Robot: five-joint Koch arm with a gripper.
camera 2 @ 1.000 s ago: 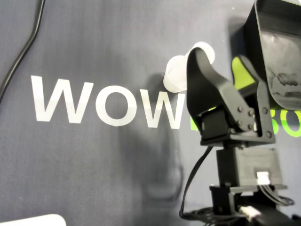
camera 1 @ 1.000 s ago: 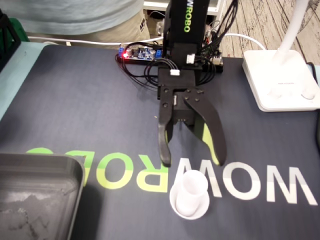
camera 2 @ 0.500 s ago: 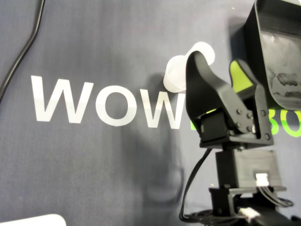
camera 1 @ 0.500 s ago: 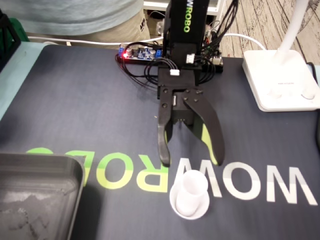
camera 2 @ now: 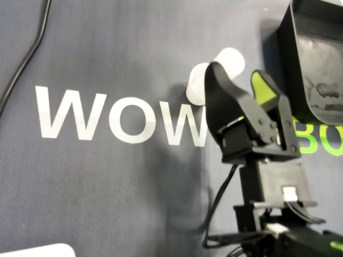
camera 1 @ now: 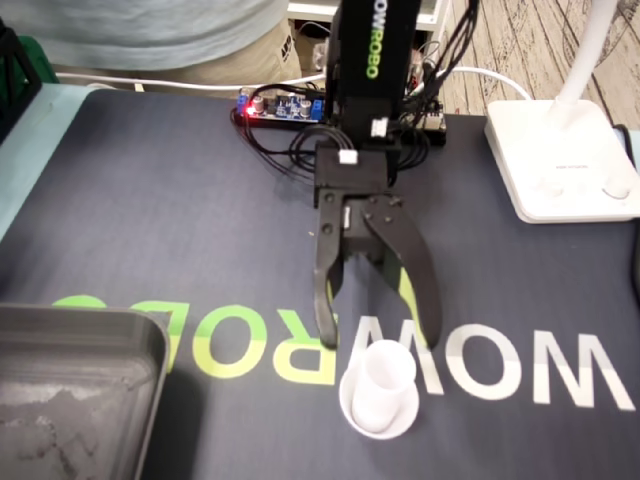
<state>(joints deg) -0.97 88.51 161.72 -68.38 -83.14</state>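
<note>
White cup (camera 1: 384, 378) stands upright on the dark mat (camera 1: 180, 230), on the white "W" of the printed lettering. In the fixed view you see it as a short, plain white cylinder. Its foot is ringed by a wider white rim like a small dish, and I cannot tell whether that is a separate piece. In the overhead view (camera 2: 199, 85) it is half hidden behind one jaw.

Your gripper (camera 1: 380, 337) has its black jaws spread wide, with nothing between them. The cup sits just past the tips, in line with the gap, and nothing stands between the tips and the cup.

Around it, a grey metal tray (camera 1: 90, 350) lies at the lower left of the fixed view, well apart from the cup. The overhead view shows the tray (camera 2: 300, 37) close beside the green-padded jaw. A white lamp base (camera 1: 560, 165) sits at the right edge of the mat. A circuit board (camera 1: 280, 105) with a red light lies behind the arm, and a black cable (camera 2: 27, 59) crosses a far corner.
</note>
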